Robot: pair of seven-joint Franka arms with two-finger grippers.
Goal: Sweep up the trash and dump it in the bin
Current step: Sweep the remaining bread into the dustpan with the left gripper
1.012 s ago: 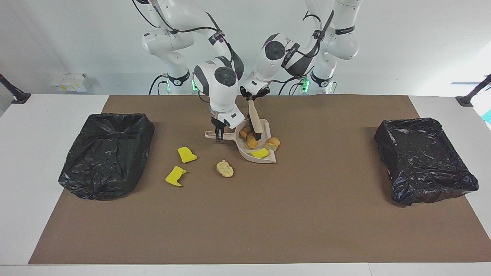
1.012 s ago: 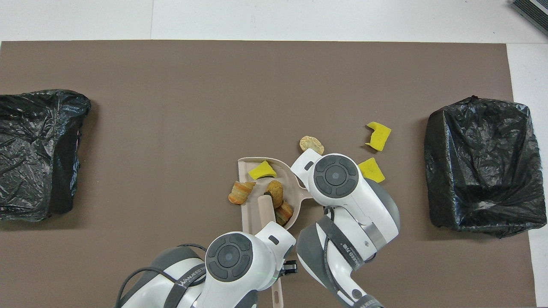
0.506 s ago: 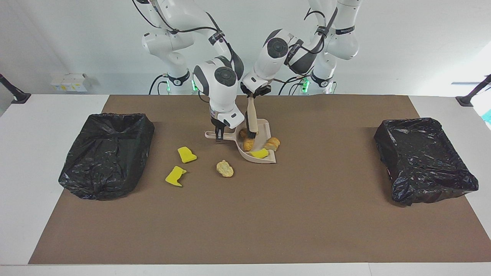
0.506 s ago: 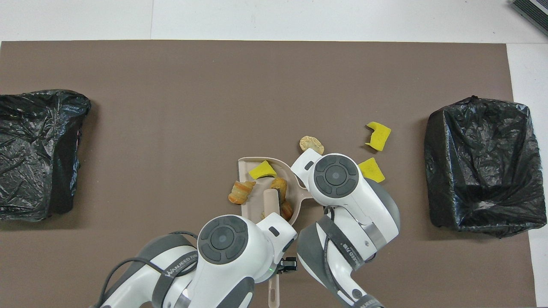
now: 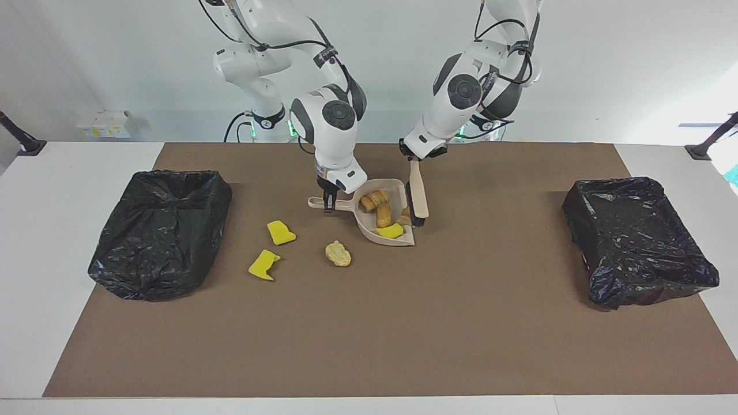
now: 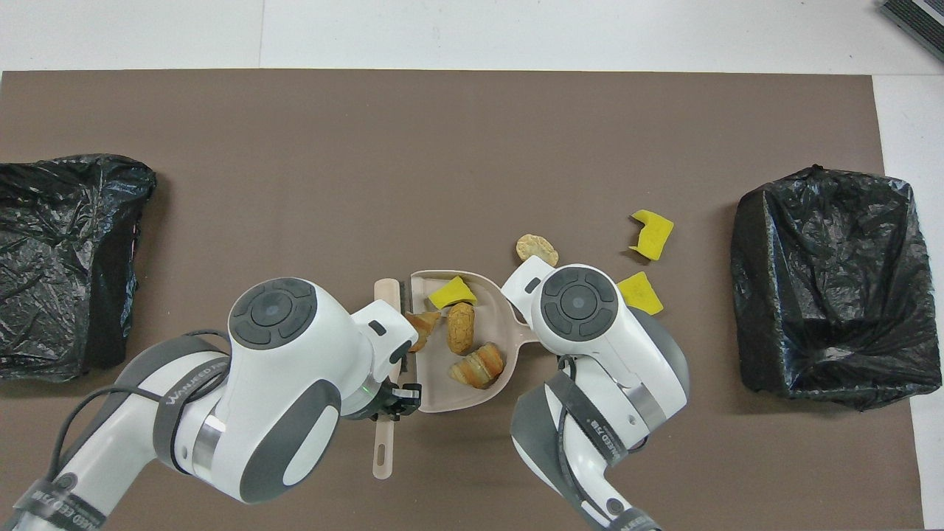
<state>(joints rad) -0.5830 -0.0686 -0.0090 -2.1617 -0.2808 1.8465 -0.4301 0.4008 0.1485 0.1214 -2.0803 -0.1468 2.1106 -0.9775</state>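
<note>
The beige dustpan [image 5: 398, 241] [image 6: 442, 398] lies on the mat with two brown lumps [image 5: 375, 199] [image 6: 461, 328] and a yellow sponge chunk [image 5: 390, 231] [image 6: 451, 293] of trash in it. My right gripper [image 5: 328, 205] is shut on its handle. My left gripper [image 5: 414, 157] [image 6: 391, 402] is shut on the beige brush [image 5: 419, 195] [image 6: 386, 289], which stands at the pan's open side. Another lump [image 5: 405, 217] [image 6: 422, 324] sits at that edge by the bristles. A pale lump [image 5: 338, 253] [image 6: 536, 248] and two yellow chunks [image 5: 281, 232] [image 5: 264, 265] lie loose on the mat.
Black-bagged bins stand at both ends of the brown mat: one [image 5: 161, 230] [image 6: 830, 287] at the right arm's end, one [image 5: 637, 248] [image 6: 66, 258] at the left arm's end. The loose scraps lie between the pan and the right arm's bin.
My left arm has lifted the brush out of the pan and swung it toward its own end, to just outside the open edge. The lumps in the pan have shifted. The right arm held still.
</note>
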